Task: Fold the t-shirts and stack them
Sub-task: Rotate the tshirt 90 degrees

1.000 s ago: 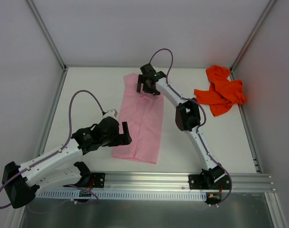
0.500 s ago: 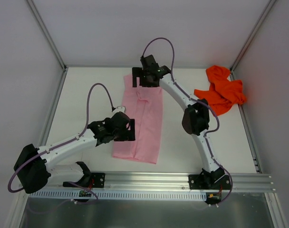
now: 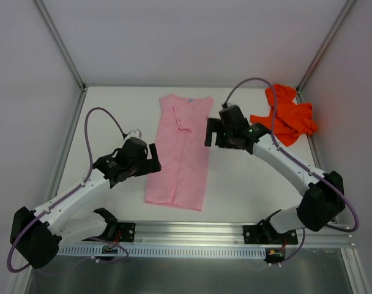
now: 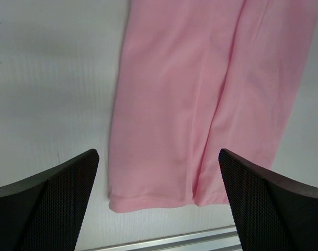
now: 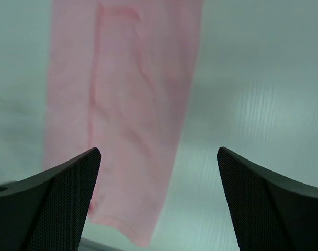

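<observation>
The light pink t-shirt (image 3: 181,153) lies flat as a long narrow strip in the middle of the table, collar at the far end; it also shows in the left wrist view (image 4: 201,89) and the right wrist view (image 5: 127,104). The bright orange t-shirt (image 3: 287,116) lies crumpled at the far right. My left gripper (image 3: 155,159) is open and empty just left of the pink strip, above the table. My right gripper (image 3: 209,133) is open and empty just right of the strip's upper half.
White walls with metal corner posts (image 3: 59,46) enclose the table on three sides. An aluminium rail (image 3: 235,231) runs along the near edge by the arm bases. The pink shirt's hem (image 4: 148,201) lies near that rail.
My right gripper has left the collar end and swung back right and nearer. My left gripper has pulled back left off the shirt. The collar end now lies flat.
</observation>
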Action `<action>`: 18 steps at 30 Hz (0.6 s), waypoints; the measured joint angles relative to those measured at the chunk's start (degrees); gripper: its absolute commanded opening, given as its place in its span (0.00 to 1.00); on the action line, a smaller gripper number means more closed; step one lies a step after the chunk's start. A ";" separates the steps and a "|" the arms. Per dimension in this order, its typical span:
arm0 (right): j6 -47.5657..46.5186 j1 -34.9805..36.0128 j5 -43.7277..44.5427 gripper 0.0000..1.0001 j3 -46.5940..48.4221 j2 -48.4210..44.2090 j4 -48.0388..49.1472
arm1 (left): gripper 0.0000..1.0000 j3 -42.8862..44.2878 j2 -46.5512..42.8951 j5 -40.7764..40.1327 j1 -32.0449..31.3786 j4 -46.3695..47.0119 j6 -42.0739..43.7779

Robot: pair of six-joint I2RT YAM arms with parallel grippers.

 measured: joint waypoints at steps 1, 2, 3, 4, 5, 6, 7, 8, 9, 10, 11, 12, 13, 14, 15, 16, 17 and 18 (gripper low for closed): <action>2.08 0.02 -0.35 0.96 -7.17 -1.60 0.57 | 0.99 -0.79 -0.98 2.34 2.95 0.46 0.28; 4.22 0.13 -0.92 0.96 -14.12 -3.02 1.05 | 0.99 -1.38 -1.88 4.04 4.98 0.72 0.50; 6.19 0.35 -1.46 0.97 -20.28 -4.44 1.38 | 0.99 -1.81 -2.75 5.55 7.06 0.87 0.87; 8.31 0.83 -1.86 0.99 -25.29 -5.99 1.22 | 0.99 -1.90 -3.48 6.86 8.20 0.87 1.42; 10.25 1.42 -2.32 0.97 -29.11 -7.67 0.55 | 0.99 -1.88 -3.93 8.04 8.61 1.09 1.90; 12.37 2.67 -2.67 0.95 -32.70 -10.05 0.79 | 0.99 -1.73 -4.20 9.53 8.76 1.27 2.47; 14.45 4.17 -3.02 0.94 -35.52 -12.83 1.09 | 0.99 -1.40 -4.13 10.99 8.76 1.27 3.02; 16.04 5.60 -3.32 0.94 -37.16 -15.21 1.16 | 0.99 -1.03 -3.89 12.57 8.81 1.31 3.43; 17.55 7.13 -3.48 0.92 -38.40 -17.20 1.95 | 0.99 -0.68 -3.52 14.32 9.07 1.38 3.78; 19.08 8.48 -3.65 0.91 -39.45 -18.84 2.99 | 0.99 -0.57 -3.32 15.21 9.14 1.46 3.96; 20.41 9.51 -3.78 0.91 -40.19 -19.76 3.98 | 0.99 -0.48 -2.54 17.35 9.14 1.88 4.33; 21.79 10.54 -3.93 0.90 -41.05 -20.17 5.25 | 0.99 -0.55 -1.88 18.67 9.14 2.12 4.42; 22.88 11.39 -3.93 0.89 -42.03 -20.28 6.71 | 0.99 -0.74 -1.25 19.85 9.14 2.40 4.46; 24.41 12.41 -4.00 0.89 -43.36 -20.22 8.26 | 0.99 -1.18 -0.79 20.87 9.18 2.95 4.46; 25.86 13.53 -4.13 0.87 -44.70 -20.06 9.60 | 0.99 -2.01 -0.31 22.18 9.42 3.67 4.44; 27.08 14.58 -4.28 0.86 -45.86 -19.74 10.82 | 0.99 -2.82 -0.15 23.15 9.53 3.98 4.39; 28.55 15.80 -4.52 0.85 -46.99 -19.06 12.20 | 0.99 -3.85 -0.07 23.82 9.86 4.02 4.31; 29.70 17.05 -4.59 0.82 -47.69 -18.23 13.11 | 0.99 -4.59 -0.11 24.39 9.90 3.98 4.28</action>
